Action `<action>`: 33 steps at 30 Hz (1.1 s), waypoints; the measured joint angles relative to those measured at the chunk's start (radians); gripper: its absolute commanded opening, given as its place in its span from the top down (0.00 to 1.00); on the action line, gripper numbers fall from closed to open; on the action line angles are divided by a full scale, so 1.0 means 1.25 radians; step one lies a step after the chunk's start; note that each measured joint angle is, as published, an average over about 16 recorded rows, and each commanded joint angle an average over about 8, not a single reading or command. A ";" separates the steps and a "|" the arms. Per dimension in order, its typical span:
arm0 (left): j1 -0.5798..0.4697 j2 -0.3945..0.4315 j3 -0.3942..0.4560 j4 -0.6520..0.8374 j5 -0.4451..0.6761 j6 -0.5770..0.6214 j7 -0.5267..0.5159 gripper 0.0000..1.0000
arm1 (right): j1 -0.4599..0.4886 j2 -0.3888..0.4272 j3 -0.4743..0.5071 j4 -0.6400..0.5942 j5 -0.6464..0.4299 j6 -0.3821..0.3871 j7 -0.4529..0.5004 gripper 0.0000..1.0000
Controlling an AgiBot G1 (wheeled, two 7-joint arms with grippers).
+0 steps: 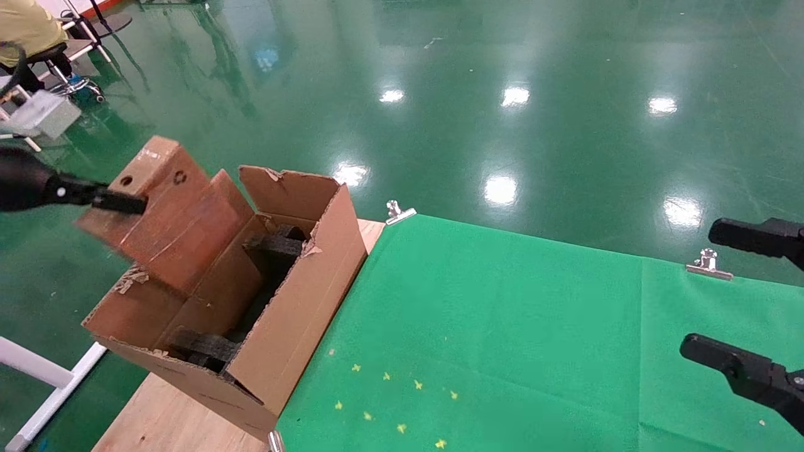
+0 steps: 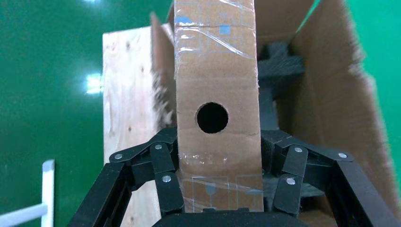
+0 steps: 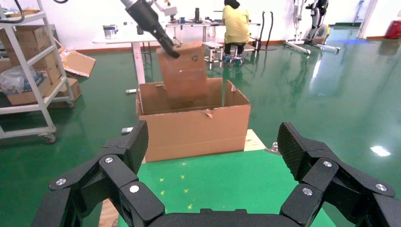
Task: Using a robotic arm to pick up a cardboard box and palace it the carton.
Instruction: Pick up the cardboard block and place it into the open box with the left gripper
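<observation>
My left gripper (image 1: 125, 202) is shut on the small brown cardboard box (image 1: 164, 210) and holds it tilted above the left side of the large carton (image 1: 295, 314). In the left wrist view the fingers (image 2: 165, 179) clamp both sides of the taped box (image 2: 217, 75), with its round hole facing the camera and the carton (image 2: 331, 109) with dark foam blocks below. In the right wrist view the left robotic arm (image 3: 146, 19) holds the box (image 3: 184, 75) over the carton (image 3: 194, 127). My right gripper (image 1: 698, 289) is open and empty at the table's right, also seen in its own view (image 3: 213, 142).
The carton stands on a wooden board (image 1: 182, 420) at the left end of a green cloth (image 1: 502, 326) held by metal clips (image 1: 397, 212). Small yellow marks (image 1: 402, 402) dot the cloth. A seated person (image 3: 235, 23) and a shelf rack (image 3: 28, 71) are farther off.
</observation>
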State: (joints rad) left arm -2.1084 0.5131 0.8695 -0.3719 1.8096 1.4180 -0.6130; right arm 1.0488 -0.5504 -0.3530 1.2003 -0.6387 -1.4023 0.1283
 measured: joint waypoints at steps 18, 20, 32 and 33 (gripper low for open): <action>0.081 0.036 -0.005 0.204 -0.018 -0.105 0.137 1.00 | 0.000 0.000 0.000 0.000 0.000 0.000 0.000 0.00; 0.089 0.040 -0.006 0.217 -0.019 -0.118 0.147 1.00 | 0.000 0.000 0.000 0.000 0.000 0.000 0.000 0.00; 0.137 0.061 -0.012 0.271 -0.029 -0.183 0.189 1.00 | 0.000 0.000 0.000 0.000 0.000 0.000 0.000 0.00; 0.141 0.064 -0.013 0.274 -0.031 -0.187 0.191 1.00 | 0.000 0.000 0.000 0.000 0.000 0.000 0.000 0.00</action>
State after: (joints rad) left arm -1.9320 0.5925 0.8532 -0.0289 1.7712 1.1837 -0.3742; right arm 1.0488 -0.5504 -0.3530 1.2003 -0.6387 -1.4023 0.1283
